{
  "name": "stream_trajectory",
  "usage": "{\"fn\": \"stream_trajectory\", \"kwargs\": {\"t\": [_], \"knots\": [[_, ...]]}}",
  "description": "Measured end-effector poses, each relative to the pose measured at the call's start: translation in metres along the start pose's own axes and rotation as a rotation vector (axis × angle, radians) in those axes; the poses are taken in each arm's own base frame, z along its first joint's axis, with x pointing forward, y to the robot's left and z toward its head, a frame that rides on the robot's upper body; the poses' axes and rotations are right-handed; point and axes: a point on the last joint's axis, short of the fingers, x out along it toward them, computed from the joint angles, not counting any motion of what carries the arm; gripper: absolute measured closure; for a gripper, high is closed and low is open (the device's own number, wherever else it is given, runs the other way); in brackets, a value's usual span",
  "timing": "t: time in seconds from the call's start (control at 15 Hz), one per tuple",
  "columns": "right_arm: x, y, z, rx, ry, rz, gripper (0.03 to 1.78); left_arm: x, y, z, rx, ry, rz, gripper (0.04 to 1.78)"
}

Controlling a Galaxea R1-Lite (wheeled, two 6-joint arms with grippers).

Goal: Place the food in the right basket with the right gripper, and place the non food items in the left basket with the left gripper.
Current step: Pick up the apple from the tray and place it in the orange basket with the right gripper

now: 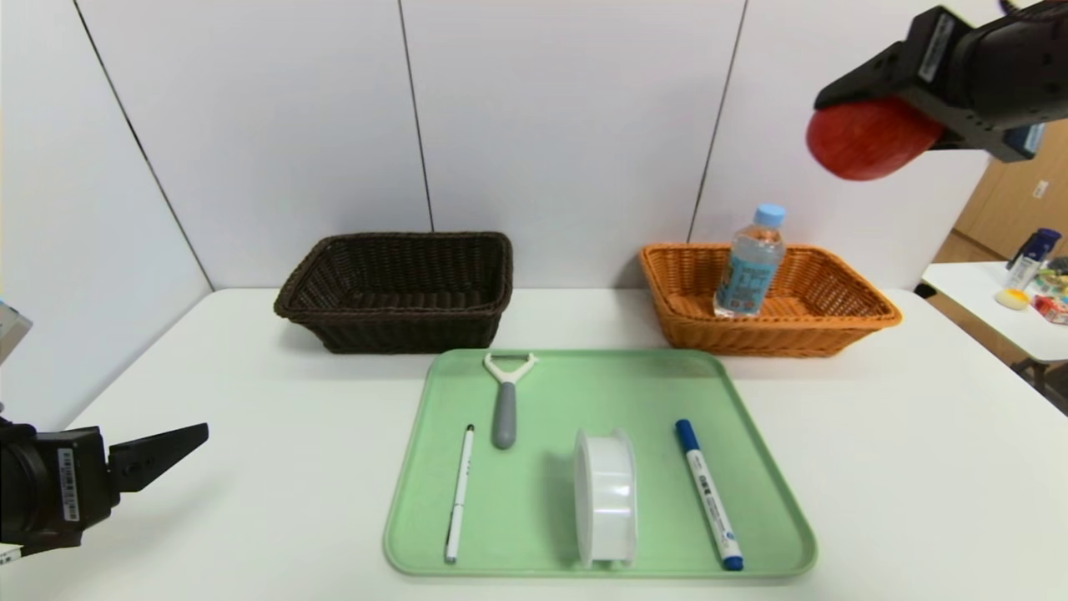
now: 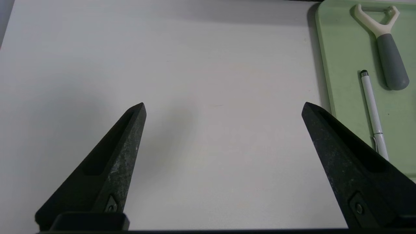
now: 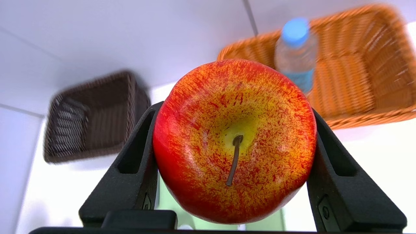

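My right gripper (image 1: 868, 117) is shut on the red apple (image 1: 868, 139), held high above the orange-tan basket (image 1: 843, 321); the wrist view shows the apple (image 3: 234, 139) between the fingers (image 3: 136, 169). The drink bottle (image 1: 751, 263) stands upright in that basket. On the green tray (image 1: 534, 492) lie the peeler (image 1: 506, 399), the thin pen (image 1: 459, 492), the tape roll (image 1: 605, 497) on its edge and the blue-capped marker (image 1: 708, 494). The dark brown basket (image 1: 399, 292) holds nothing I can see. My left gripper (image 1: 179, 446) is open over the bare table (image 2: 224, 107), left of the tray.
The baskets stand against the white wall at the table's back. A second table (image 1: 993, 309) with small objects is off to the right. The left wrist view shows the peeler (image 2: 386, 55) and pen (image 2: 372, 113) on the tray's left side.
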Motion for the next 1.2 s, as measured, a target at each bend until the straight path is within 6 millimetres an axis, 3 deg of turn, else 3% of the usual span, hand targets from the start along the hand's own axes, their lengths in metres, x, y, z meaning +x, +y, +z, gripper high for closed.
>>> {"fn": "stream_trajectory", "kwargs": {"t": [0.2,0.33,0.6,1.2], "knots": [[-0.012,-0.036,0.022,0.050,-0.103,-0.101,0.61,0.000,0.000,0.000,0.000,0.002,0.000,0.13],[0.003,-0.064,0.022,0.068,-0.069,-0.181,0.61,0.000,0.000,0.000,0.000,0.001,0.000,0.13],[0.059,-0.106,0.010,0.113,0.025,-0.203,0.61,0.000,0.000,0.000,0.000,0.001,0.000,0.13],[0.178,-0.161,-0.031,0.155,0.163,-0.270,0.61,0.000,0.000,-0.001,-0.003,0.001,0.001,0.13]]}}
